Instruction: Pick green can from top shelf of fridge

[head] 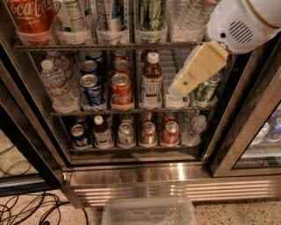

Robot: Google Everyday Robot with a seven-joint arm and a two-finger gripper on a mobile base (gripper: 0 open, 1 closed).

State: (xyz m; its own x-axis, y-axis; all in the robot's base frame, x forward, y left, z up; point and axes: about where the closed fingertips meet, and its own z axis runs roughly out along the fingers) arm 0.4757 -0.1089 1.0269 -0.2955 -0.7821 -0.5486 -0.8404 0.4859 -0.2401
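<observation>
green can (150,15) on top shelf (88,45), gripper (179,89) below-R
</observation>
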